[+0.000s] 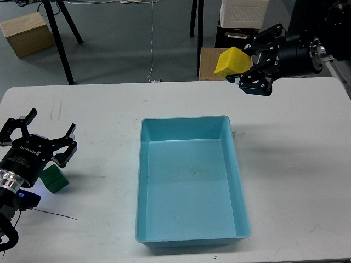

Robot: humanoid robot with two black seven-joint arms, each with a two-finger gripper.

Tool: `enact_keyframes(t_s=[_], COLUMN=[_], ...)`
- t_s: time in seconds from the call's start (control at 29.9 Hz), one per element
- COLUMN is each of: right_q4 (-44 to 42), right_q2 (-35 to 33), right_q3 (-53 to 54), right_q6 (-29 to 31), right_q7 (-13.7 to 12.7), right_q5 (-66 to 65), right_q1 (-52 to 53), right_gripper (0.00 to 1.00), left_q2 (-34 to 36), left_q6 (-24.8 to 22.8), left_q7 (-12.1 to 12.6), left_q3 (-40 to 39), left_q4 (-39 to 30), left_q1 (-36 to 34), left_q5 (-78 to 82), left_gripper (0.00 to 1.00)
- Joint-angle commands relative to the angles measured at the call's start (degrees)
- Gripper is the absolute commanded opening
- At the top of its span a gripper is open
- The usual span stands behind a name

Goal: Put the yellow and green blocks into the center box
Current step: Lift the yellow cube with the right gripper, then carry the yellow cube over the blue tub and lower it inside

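The right gripper holds a yellow block above the white table, beyond the light blue tray (empty). The left gripper, jaws spread, hovers over the green block.

Yellow block tilted, clamped in right claw. Green block on table under open left claw. Blue tray between claws.
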Motion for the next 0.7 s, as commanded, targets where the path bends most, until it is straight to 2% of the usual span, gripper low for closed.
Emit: enact_keyframes(t_s=[0.0, 0.3, 0.67], right_q4=[0.52, -0.09, -2.64], right_q2=[6.72, 20.44, 30.20], right_q3=[-3.45, -7.84, -14.79], right_q6=[-1.02, -1.10, -1.02], right_q7=[0.00, 0.00, 0.00], right_q5=[0.35, 0.44, 0.53], right_q1=[1.61, 2.05, 0.38], right_gripper=[0.00, 0.00, 0.00], left_q2=[0.26, 0.35, 0.53], left_q6=[0.00, 0.00, 0.00], left_q7=[0.00, 0.00, 0.00], left_q3=[-0.09, -0.09, -1.14], left_q4=[0.00, 0.00, 0.00], left_q1=[0.26, 0.35, 0.26], left_q5=[0.00, -0.09, -0.09], left_gripper=[1.00, 1.00, 1.00])
